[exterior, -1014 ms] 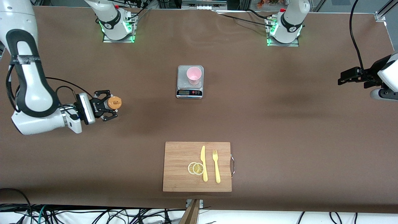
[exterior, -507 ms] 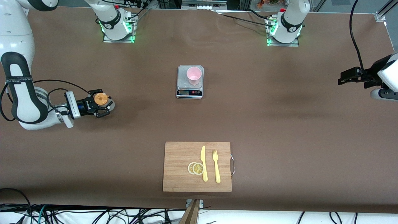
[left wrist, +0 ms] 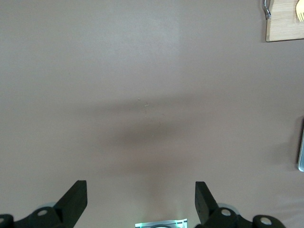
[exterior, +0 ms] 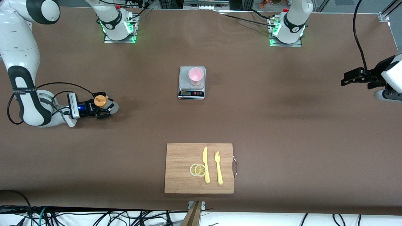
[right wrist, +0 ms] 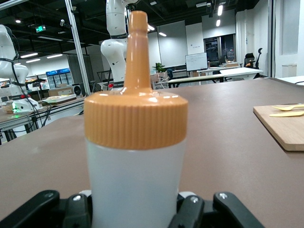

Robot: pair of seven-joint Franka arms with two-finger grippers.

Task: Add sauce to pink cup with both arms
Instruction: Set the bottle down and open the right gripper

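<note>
The sauce is a translucent whitish squeeze bottle with an orange nozzle cap (exterior: 100,101). It stands upright, low at the table, at the right arm's end. My right gripper (exterior: 105,107) is shut on its body. In the right wrist view the bottle (right wrist: 135,175) fills the middle, with black fingers (right wrist: 192,213) pressed against its sides. The pink cup (exterior: 196,76) stands on a small silver scale (exterior: 191,93) at mid-table. My left gripper (exterior: 345,78) waits open over the left arm's end of the table. Its fingers (left wrist: 76,199) are spread over bare brown surface.
A wooden cutting board (exterior: 182,169) lies nearer the front camera than the scale. It carries two lemon slices (exterior: 198,169), a yellow knife (exterior: 205,164) and a yellow fork (exterior: 218,168). The board's corner (left wrist: 285,23) shows in the left wrist view.
My right arm has come down and drawn back toward its own end of the table, carrying the bottle lower. The left arm has not moved.
</note>
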